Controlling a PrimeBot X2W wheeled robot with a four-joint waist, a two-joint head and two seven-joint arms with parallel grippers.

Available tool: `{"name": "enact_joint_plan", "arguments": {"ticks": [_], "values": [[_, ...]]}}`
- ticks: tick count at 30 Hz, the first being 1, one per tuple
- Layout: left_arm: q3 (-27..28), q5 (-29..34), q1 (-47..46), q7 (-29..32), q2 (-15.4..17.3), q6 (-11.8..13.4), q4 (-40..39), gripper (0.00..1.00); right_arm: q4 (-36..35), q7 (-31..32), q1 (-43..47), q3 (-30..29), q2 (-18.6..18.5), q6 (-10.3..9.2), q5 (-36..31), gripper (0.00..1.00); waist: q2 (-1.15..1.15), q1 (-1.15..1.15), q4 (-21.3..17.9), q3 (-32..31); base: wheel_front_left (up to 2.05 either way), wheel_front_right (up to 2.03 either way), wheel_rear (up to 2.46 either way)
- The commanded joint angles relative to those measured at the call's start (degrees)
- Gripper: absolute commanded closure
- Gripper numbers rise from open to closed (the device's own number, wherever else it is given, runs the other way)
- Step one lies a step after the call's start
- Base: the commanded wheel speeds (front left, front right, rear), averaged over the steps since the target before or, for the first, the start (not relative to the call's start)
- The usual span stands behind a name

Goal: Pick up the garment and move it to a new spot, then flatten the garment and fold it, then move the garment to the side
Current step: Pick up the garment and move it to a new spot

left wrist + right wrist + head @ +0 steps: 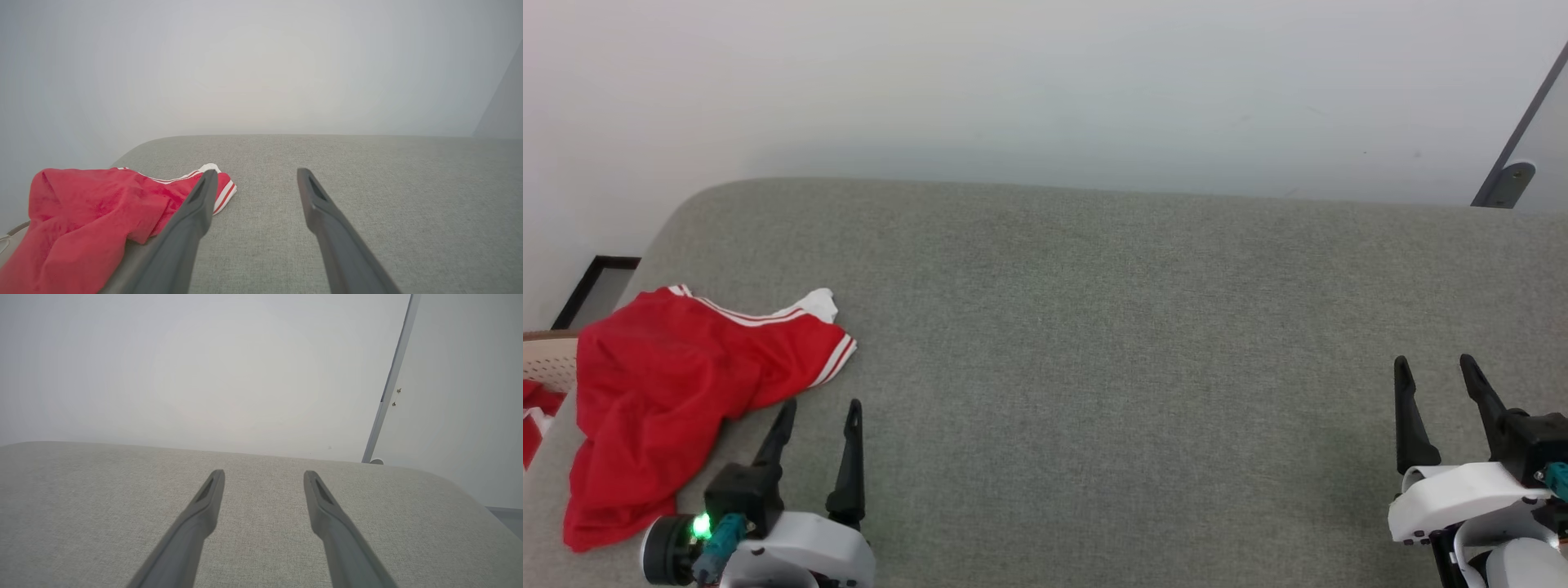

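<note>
The garment (662,392) lies crumpled at the lower left of the head view, on the left end of the desk (1111,343), with a striped cuff and a bit of white sleeve pointing toward the middle. The left gripper (821,406) sits just right of it with its jaws spread and nothing between them. In the left wrist view the garment (81,220) is left of the left gripper (257,173), partly behind one finger; contact cannot be told. The right gripper (1435,362) is at the lower right, well apart from the garment, jaws spread and empty, as the right wrist view also shows (265,473). The desk is covered in grey fabric with rounded corners. Behind it is a pale wall (1013,82), with a grey post (1515,147) at the upper right.
</note>
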Motion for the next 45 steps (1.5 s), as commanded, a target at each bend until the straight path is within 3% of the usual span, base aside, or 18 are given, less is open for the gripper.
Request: {"name": "enact_joint_plan", "arguments": {"ticks": [1, 18, 27, 40, 45], "values": [[0.14, 1.33, -0.49, -0.36, -0.04, -0.07, 0.02, 0.00, -0.16, -0.36, -0.30, -0.39, 0.00, -0.06, -0.78, 0.00, 0.00, 0.00, 0.07, 0.01, 0.00, 0.00, 0.00], [1.46, 1.76, -0.74, -0.52, -1.10, -0.57, 0.65, 0.00, -0.66, -0.63, 0.17, 0.37, 0.30, -0.06, 0.74, 0.00, 0.00, 0.00, 2.22, 0.28, 0.00, 0.00, 0.00], [1.98, 2.37, -0.35, -0.52, -1.96, 0.65, 0.21, 0.00, -1.06, -0.63, 0.77, 3.34, 0.56, -0.06, 1.51, 0.00, 0.00, 0.00, 10.57, 1.01, 0.00, 0.00, 0.00], [1.53, 1.70, 1.40, -0.51, -2.82, 1.71, 0.06, 0.00, -1.25, -0.62, 0.90, 7.00, 0.98, -0.06, 2.61, 0.00, 0.00, 0.00, 26.91, 0.84, 0.00, 0.00, 0.00], [3.70, 0.58, 3.33, -0.51, -3.01, 3.27, -2.57, 0.00, 0.46, -0.62, -2.69, 11.61, 0.90, -0.07, 2.78, 0.00, 0.00, 0.00, 28.40, 2.61, 0.00, 0.00, 0.00]]}}
